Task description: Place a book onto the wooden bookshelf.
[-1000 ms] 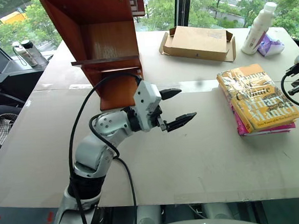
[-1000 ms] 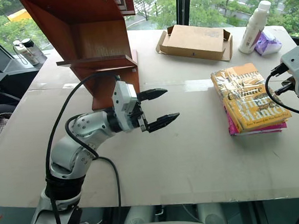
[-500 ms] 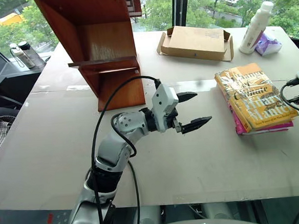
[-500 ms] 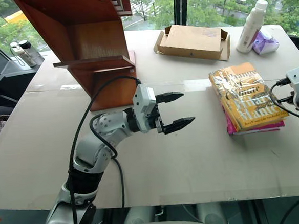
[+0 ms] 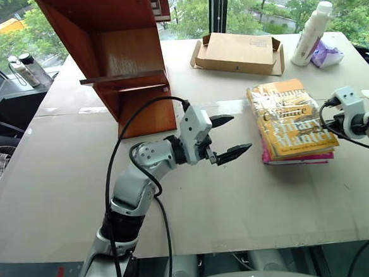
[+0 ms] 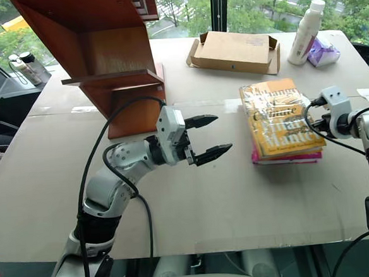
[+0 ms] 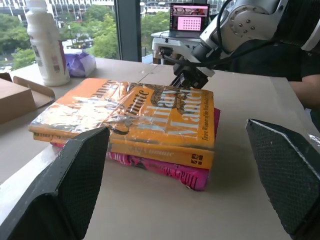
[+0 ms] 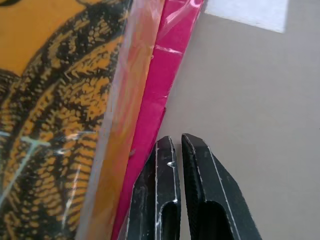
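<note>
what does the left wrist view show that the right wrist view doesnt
Left wrist view alone: the white bottle, a corner of the cardboard box, a laptop behind, and the open left tool.

Right wrist view alone: a close look at the right tool's shut fingers beside the pink book.

Both: the orange book stacked on the pink one, the table, and the right tool.

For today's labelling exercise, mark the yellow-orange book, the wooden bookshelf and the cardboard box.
yellow-orange book [image 5: 291, 123], left eye view, cover centre.
wooden bookshelf [image 5: 131, 53], left eye view, inner back panel.
cardboard box [image 5: 238, 50], left eye view, top face.
</note>
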